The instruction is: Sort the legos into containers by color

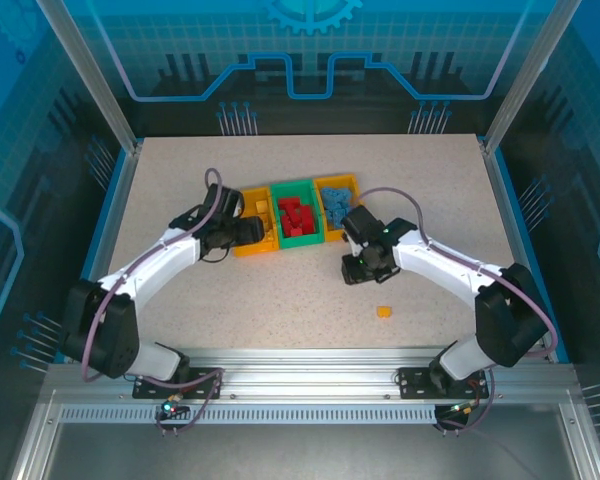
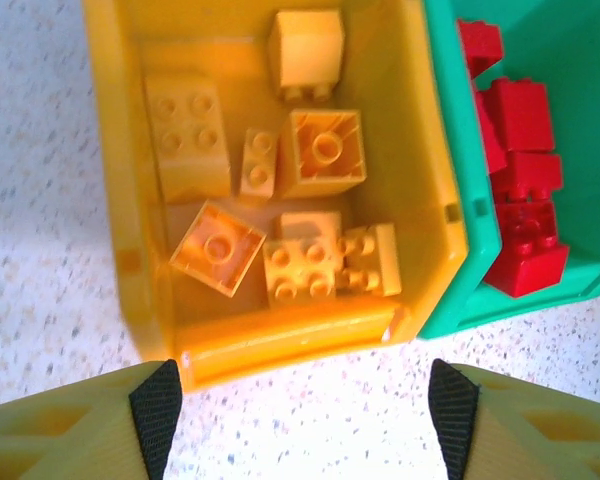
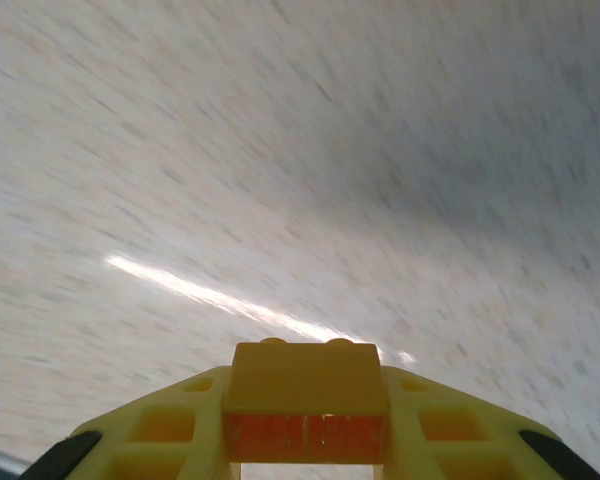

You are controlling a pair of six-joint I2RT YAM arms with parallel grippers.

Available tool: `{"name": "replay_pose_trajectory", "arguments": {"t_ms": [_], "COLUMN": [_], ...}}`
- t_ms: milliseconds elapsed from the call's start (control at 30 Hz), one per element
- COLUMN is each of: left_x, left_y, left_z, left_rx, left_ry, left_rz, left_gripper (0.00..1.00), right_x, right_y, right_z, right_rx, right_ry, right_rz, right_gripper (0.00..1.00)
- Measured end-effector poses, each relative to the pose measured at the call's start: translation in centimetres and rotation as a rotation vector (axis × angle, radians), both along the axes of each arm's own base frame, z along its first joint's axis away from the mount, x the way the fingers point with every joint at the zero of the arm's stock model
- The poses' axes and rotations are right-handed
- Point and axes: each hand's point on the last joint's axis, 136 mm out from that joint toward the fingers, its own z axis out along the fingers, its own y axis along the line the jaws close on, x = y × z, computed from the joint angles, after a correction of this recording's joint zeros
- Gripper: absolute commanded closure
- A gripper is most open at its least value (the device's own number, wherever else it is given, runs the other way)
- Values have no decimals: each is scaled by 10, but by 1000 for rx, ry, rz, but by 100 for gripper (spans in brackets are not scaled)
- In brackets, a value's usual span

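My left gripper [image 2: 305,420] [image 1: 248,232] is open with nothing between its fingers, hovering just before the near wall of the left yellow-orange bin [image 2: 280,340] [image 1: 252,250]. Several orange-yellow bricks [image 2: 305,265] lie in that bin. The green bin [image 2: 460,290] [image 1: 302,240] beside it holds red bricks [image 2: 520,130] [image 1: 296,217]. The right yellow-orange bin [image 1: 335,182] holds blue bricks [image 1: 336,205]. My right gripper [image 3: 307,420] [image 1: 360,268] is shut on an orange-yellow brick [image 3: 307,385], in front of the right bin over the table; the right wrist view is motion-blurred.
One loose orange-yellow brick [image 1: 384,312] lies on the speckled table [image 1: 280,300] to the near right, close to my right arm. Blue rails [image 1: 115,210] border the table on both sides. The three bins stand in a row at the table's centre back.
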Motion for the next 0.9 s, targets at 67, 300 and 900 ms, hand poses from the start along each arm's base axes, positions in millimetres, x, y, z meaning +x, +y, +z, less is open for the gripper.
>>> {"name": "replay_pose_trajectory", "arguments": {"t_ms": [67, 300, 900], "left_x": [-12, -52, -112], "left_y": [5, 13, 1], "left_z": [-4, -21, -47], "left_rx": [-6, -11, -20], "left_ry": [5, 14, 18], "left_rz": [22, 57, 66], "left_gripper": [16, 1, 1], "right_x": [17, 83, 181], "right_y": [27, 117, 234], "right_z": [25, 76, 28], "right_rx": [113, 392, 503], "right_ry": [-46, -106, 9], "right_rz": [17, 74, 86], "right_gripper": [71, 71, 45]}}
